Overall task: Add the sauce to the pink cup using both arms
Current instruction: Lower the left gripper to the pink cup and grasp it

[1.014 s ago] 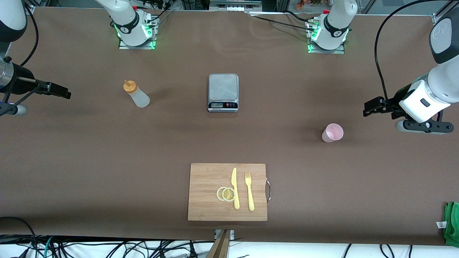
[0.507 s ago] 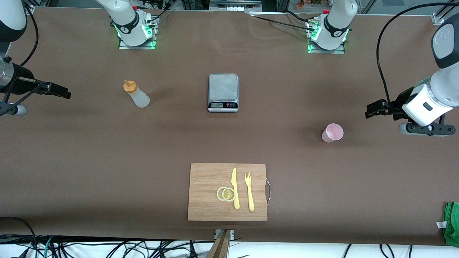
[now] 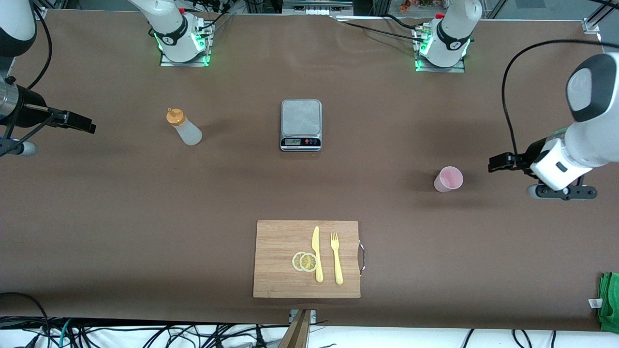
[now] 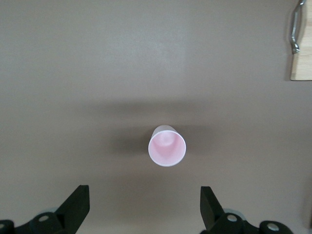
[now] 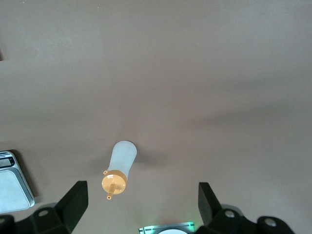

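Observation:
The pink cup [image 3: 449, 179] stands upright and empty on the brown table toward the left arm's end; the left wrist view shows its open mouth [image 4: 167, 146] from above. My left gripper [image 3: 495, 162] hangs open in the air beside the cup, apart from it, nothing between its fingers [image 4: 77, 204]. The sauce bottle [image 3: 184, 126], whitish with an orange nozzle cap, stands upright toward the right arm's end and shows in the right wrist view [image 5: 119, 168]. My right gripper [image 3: 82, 123] waits open at that end, well apart from the bottle.
A grey kitchen scale [image 3: 301, 124] sits mid-table between bottle and cup. A wooden cutting board [image 3: 280, 258] nearer the camera carries a yellow knife [image 3: 316, 253], a fork [image 3: 336, 257] and lemon slices [image 3: 304, 261]. A green cloth [image 3: 610, 302] lies at the table's corner.
The left arm has lowered and shifted so its gripper sits closer to the pink cup's level. The right arm, bottle and cup have not moved.

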Tool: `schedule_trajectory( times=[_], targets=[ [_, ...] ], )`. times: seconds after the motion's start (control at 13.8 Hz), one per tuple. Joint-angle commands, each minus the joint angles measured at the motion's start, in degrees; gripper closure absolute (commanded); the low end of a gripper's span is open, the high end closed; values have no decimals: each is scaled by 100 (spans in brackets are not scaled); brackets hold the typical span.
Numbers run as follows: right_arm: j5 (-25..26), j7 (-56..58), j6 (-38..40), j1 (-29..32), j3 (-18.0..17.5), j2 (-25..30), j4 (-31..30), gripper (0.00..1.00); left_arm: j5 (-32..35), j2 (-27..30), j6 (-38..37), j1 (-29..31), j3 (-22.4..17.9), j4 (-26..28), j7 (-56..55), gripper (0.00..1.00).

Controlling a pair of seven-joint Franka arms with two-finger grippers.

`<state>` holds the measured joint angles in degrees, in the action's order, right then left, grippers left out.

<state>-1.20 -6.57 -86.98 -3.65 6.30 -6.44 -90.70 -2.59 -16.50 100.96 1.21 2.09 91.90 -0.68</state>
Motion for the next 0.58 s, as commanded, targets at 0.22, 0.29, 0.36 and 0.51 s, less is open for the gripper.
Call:
schedule_trajectory(
  times=[0.22, 0.29, 0.36, 0.51],
  targets=[
    [-47, 42, 76, 22, -15, 47, 26, 0, 101, 33, 1284, -7, -16, 1241, 173, 0],
    [-47, 51, 76, 22, -15, 47, 17, 0, 101, 33, 1408, -7, -16, 1425, 173, 0],
    [-47, 51, 76, 22, -15, 47, 17, 0, 101, 33, 1540, -7, -16, 1566, 173, 0],
    [-47, 51, 85, 22, -15, 47, 26, 0, 101, 33, 1908, -7, -16, 1874, 173, 1]
  ],
)
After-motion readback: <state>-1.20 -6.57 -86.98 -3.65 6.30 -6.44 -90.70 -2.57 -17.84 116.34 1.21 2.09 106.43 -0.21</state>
